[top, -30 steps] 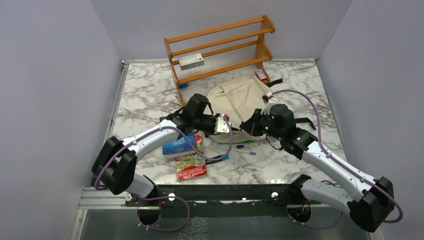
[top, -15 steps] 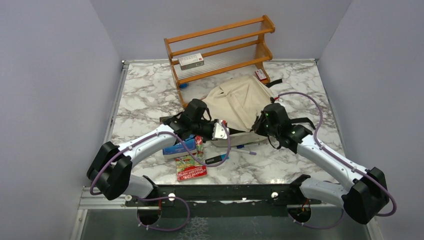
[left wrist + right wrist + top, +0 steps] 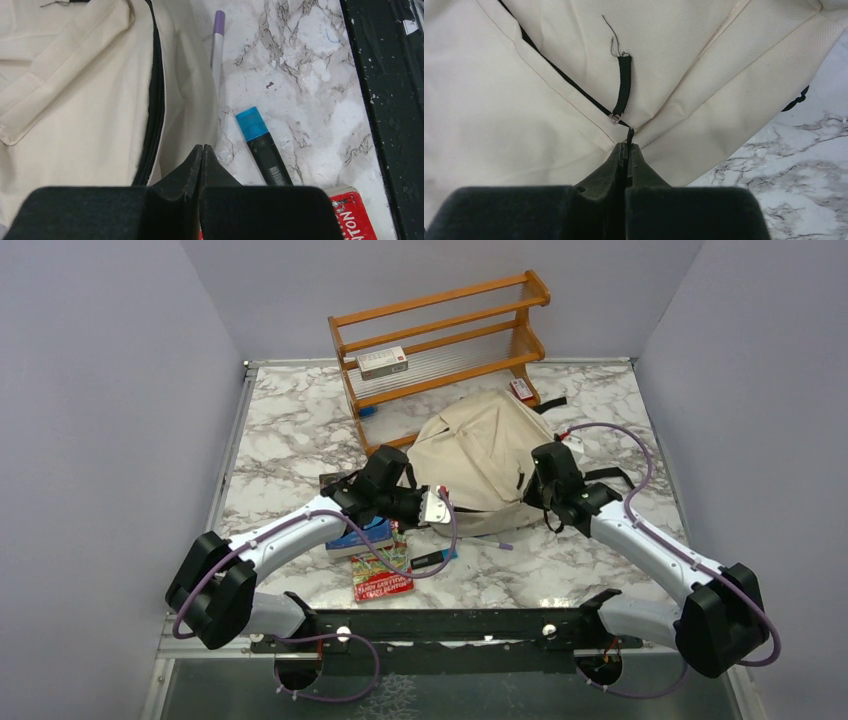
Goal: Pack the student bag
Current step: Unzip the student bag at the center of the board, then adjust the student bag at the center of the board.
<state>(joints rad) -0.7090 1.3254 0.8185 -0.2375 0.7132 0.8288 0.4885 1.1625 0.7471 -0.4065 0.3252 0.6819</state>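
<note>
The student bag (image 3: 480, 445), a beige fabric backpack with black zipper lines, lies bulging in the middle of the marble table. My right gripper (image 3: 530, 478) is at the bag's right side. In the right wrist view it (image 3: 626, 146) is shut on a thin black zipper pull (image 3: 629, 135) where two zipper lines meet. My left gripper (image 3: 446, 508) is at the bag's near-left edge. The left wrist view shows it (image 3: 201, 147) shut, tips over the bag's cream hem (image 3: 185, 100) beside a black zipper (image 3: 152, 125); nothing shows between its jaws.
A blue-capped black marker (image 3: 262, 145) and a purple pen (image 3: 217, 40) lie by the bag's near edge. A blue book (image 3: 352, 538) and a red packet (image 3: 380, 575) lie under my left arm. A wooden rack (image 3: 440, 335) with a small box (image 3: 382, 362) stands behind.
My right gripper has moved down and to the right with the zipper pull, and the bag has risen and filled out. My left gripper has drifted slightly toward the near left.
</note>
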